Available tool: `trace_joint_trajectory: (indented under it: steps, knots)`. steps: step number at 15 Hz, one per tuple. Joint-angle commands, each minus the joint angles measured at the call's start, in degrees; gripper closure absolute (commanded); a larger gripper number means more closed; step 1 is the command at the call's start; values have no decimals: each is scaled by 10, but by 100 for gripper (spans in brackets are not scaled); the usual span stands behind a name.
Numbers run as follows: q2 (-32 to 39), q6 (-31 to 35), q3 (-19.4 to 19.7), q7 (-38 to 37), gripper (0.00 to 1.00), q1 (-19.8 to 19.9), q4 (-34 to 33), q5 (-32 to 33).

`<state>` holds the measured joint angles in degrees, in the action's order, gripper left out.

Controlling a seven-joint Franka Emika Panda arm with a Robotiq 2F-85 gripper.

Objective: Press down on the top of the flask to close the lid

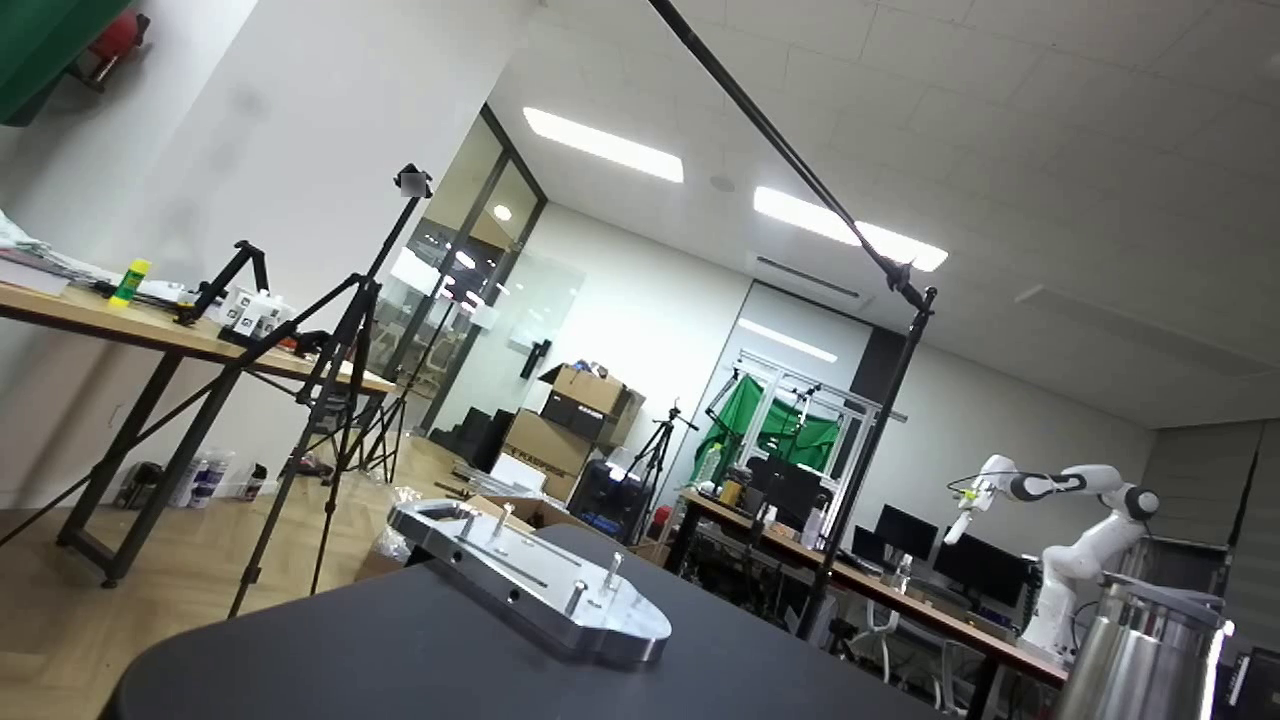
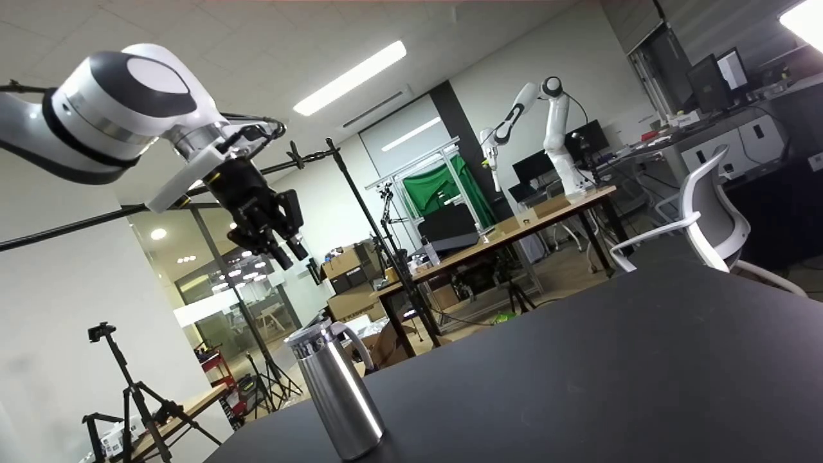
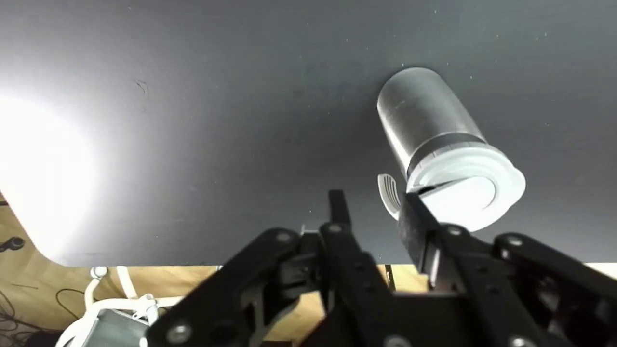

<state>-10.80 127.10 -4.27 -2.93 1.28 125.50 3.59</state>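
White arm [image 2: 125, 116] bent, end effector [image 2: 290, 255] pointing down with its fingers apart, metal flask [image 2: 341, 392] standing below it on the desk [image 2: 578, 386], lid [image 3: 465, 202] on top, grey chair [image 2: 720, 206] and another robot [image 2: 557, 128] well away from the end effector

Bright overhead, the ceiling lights [image 1: 603, 145] blazing in both exterior views! Down in the wrist view, glare floods the counter [image 3: 231, 120], bleaching it pure white at the view's left edge; the lid [image 3: 470, 185] gleams pale, and my claw [image 3: 374, 202] looms dark and out of focus. A thin bright streak runs down the flask [image 2: 337, 392] in an exterior view
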Motion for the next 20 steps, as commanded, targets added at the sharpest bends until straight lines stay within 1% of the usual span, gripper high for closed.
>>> trace_joint_trajectory:
  steps: [1,2,5,6,9,17,19,20]
  knots:
    - [75,-16,-7,-43,95,-14,-85,19]
    - [87,-18,-7,-46,99,-18,-96,20]
    - [113,-50,-8,-48,100,-31,-121,36]
    - [94,-18,-1,-24,99,-31,-88,21]
    - [109,-31,-2,-26,99,-36,-103,26]
    - [109,-34,-2,-27,100,-36,-106,29]
    - [133,-35,-3,-32,100,-38,-131,42]
    - [141,-34,-4,-16,100,-39,-137,37]
